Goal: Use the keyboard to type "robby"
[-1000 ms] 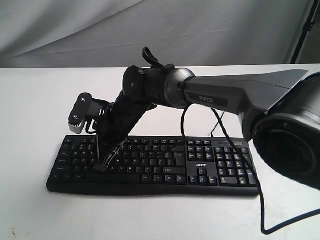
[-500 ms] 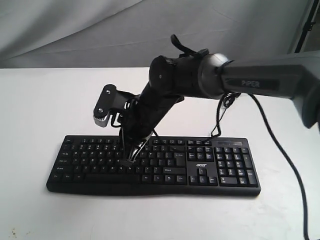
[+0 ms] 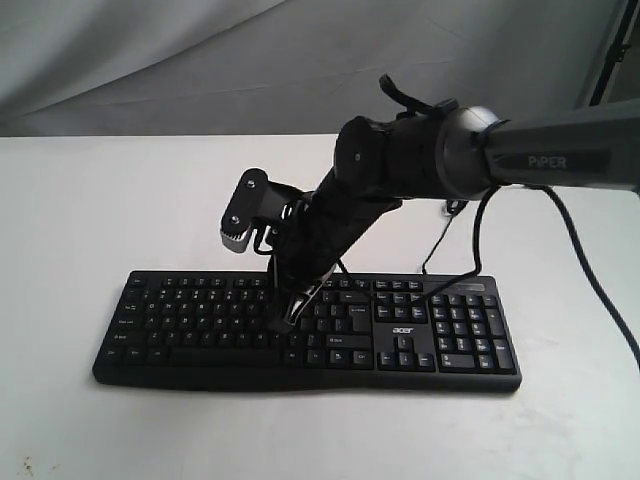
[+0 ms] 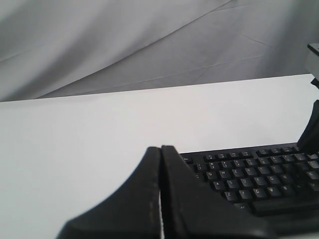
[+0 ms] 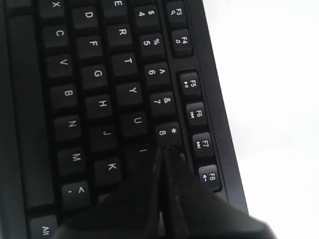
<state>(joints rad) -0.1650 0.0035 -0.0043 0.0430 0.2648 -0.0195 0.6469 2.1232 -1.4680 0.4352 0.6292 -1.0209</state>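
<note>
The black keyboard (image 3: pixel 200 322) lies across the white table, its number pad and "acer" logo at the right end. My right gripper (image 3: pixel 284 321) reaches in from the right and points steeply down, shut and empty, its tip at the middle letter keys. In the right wrist view the joined tip (image 5: pixel 163 150) sits just past the I and 8 keys of the keyboard (image 5: pixel 94 74), hiding the keys beneath; whether it touches them I cannot tell. My left gripper (image 4: pixel 160 148) is shut and empty, off the left end of the keyboard (image 4: pixel 249 175), and does not show in the exterior view.
The white table (image 3: pixel 80 210) stretches around the keyboard on all sides. A grey cloth backdrop (image 3: pixel 200 60) hangs behind. A black cable (image 3: pixel 592 285) droops from the right arm over the table's right side. A dark stand leg (image 3: pixel 606 48) is at the far right.
The right arm has swept to the right along the keyboard, carrying its shut tip from the left letter keys to the middle ones. The keyboard has not shifted.
</note>
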